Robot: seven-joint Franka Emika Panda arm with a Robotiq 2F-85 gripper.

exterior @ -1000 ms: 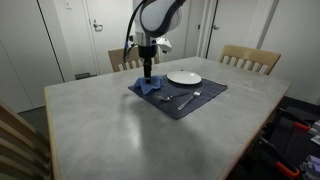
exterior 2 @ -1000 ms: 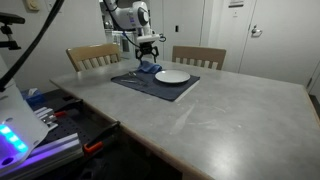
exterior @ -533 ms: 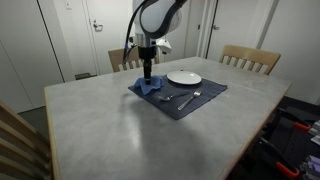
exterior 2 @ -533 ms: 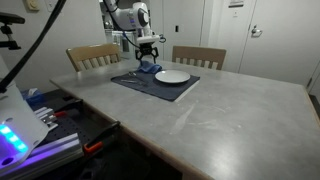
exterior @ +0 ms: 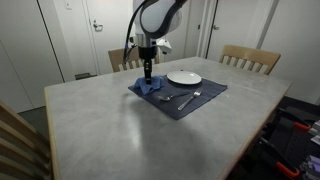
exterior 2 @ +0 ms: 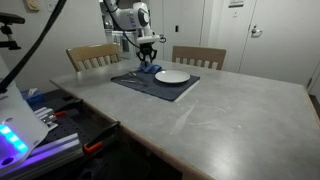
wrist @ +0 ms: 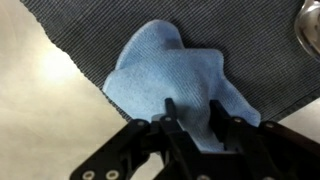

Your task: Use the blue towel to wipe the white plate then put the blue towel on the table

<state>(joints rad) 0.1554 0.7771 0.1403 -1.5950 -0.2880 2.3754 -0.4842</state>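
Note:
The blue towel (wrist: pixel 165 70) lies crumpled on the corner of a dark placemat (wrist: pixel 100 25), seen also in both exterior views (exterior: pixel 152 89) (exterior 2: pixel 148 71). The white plate (exterior: pixel 184 77) (exterior 2: pixel 172 76) sits on the same mat, just beside the towel. My gripper (wrist: pixel 193 105) points straight down onto the towel (exterior: pixel 147 76). Its two fingers (wrist: pixel 170 108) press into the cloth with a raised fold between them. A gap still shows between the jaws, and the cloth is not visibly pinched.
A fork and a spoon (exterior: pixel 190 98) lie on the placemat in front of the plate. Wooden chairs (exterior: pixel 250 58) (exterior 2: pixel 92 55) stand at the table's far side. The grey tabletop (exterior: pixel 120 130) spreads wide toward the near edge.
The fingers have drawn closer together around the towel's fold. The arm, the towel and the plate stay where they were.

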